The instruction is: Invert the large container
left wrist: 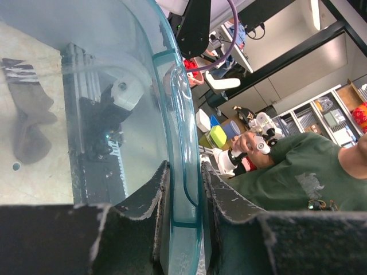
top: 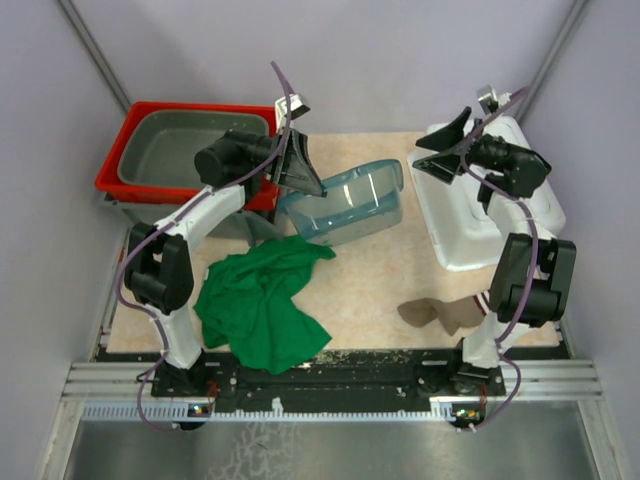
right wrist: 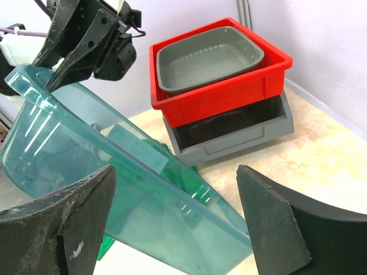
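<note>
The large container [top: 345,205] is a clear teal plastic tub in the middle of the table, tilted with the opening facing up. My left gripper [top: 305,180] is shut on its rim at the upper left. In the left wrist view the rim [left wrist: 178,114] runs between my two fingers, with the left gripper [left wrist: 183,189] clamped on it. In the right wrist view the tub [right wrist: 114,189] leans low and left, held at its top edge by the left gripper [right wrist: 74,34]. My right gripper [top: 440,150] is open and empty, apart from the tub, and shows wide open in its wrist view [right wrist: 176,172].
A red bin [top: 115,160] holding a grey tub [top: 190,150] stands at the back left on a grey tray [right wrist: 229,137]. A green cloth [top: 265,300] lies front left, a brown cloth [top: 440,315] front right. A white container [top: 480,215] sits at the right under my right arm.
</note>
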